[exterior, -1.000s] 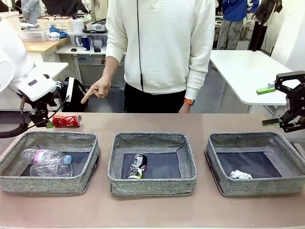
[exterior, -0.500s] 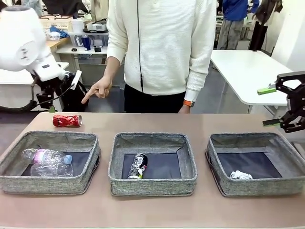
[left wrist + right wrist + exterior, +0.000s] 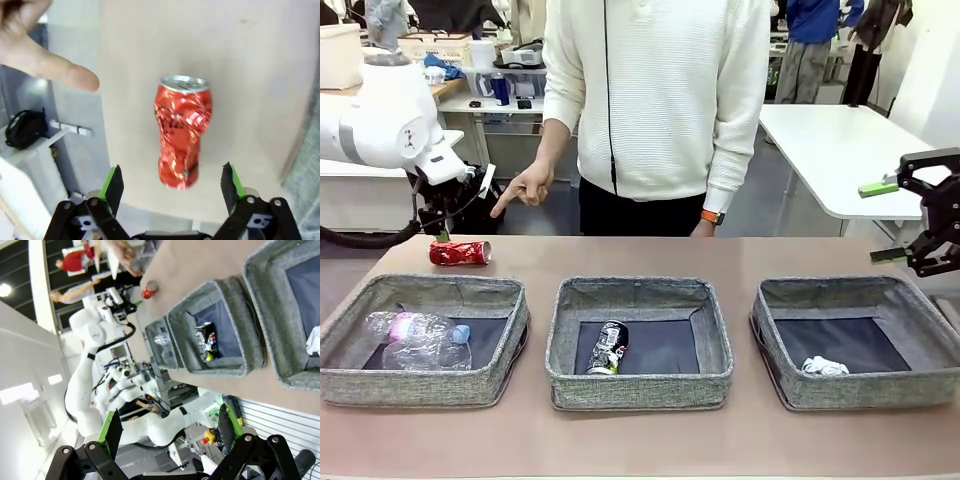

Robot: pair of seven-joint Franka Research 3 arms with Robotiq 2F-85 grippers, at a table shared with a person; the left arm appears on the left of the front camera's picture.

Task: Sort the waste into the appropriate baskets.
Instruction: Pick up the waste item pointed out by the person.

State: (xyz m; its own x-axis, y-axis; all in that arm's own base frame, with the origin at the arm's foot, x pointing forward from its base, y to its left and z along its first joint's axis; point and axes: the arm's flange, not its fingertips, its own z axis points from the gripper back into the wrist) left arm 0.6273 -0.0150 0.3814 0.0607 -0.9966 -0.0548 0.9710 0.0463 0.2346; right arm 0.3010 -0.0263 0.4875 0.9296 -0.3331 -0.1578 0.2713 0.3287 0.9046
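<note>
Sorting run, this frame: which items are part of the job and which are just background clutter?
Part of the job:
- red soda can, on the table, under the open left gripper
- plastic bottles in the left basket
- black soda can in the middle basket
- paper wad in the right basket

Just lying about:
- black bag on the floor
- white side table
- shelf clutter behind the person

No text, brand or number can be read. The red can (image 3: 183, 134) carries dark script, too crumpled to make out. The black can (image 3: 608, 348) has blurred white and yellow markings. The bottle (image 3: 417, 328) left of that black can wears a pink label with illegible print.
</note>
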